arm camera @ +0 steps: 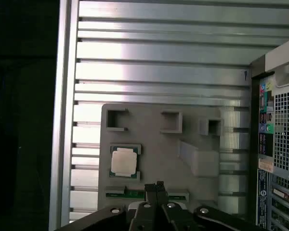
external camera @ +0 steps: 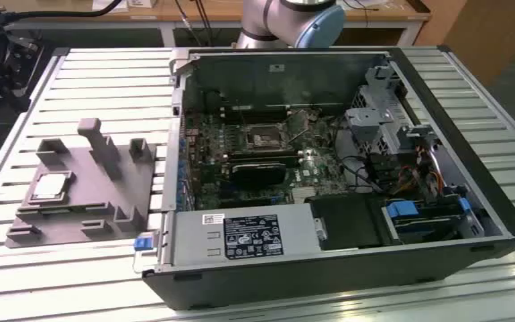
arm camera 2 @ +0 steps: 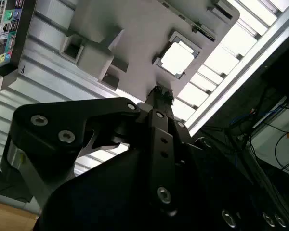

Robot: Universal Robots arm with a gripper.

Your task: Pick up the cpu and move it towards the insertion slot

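Now in hand: approach was judged under way; cpu was not yet grasped.
Location of cpu: seated in grey fixture on the bench, well apart from insertion slot.
State of end effector: narrow, nothing held, above fixture near cpu.
Requirement: opening and centring over cpu were judged necessary.
Obscured: slot interior was hard to make out; arm was cut off.

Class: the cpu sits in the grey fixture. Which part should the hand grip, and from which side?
Probably two opposite edges of the cpu, approached straight from above. It lies flat, top face up, in a shallow recess of the grey fixture, so its thin rim is the only purchase and a sideways approach looks blocked.
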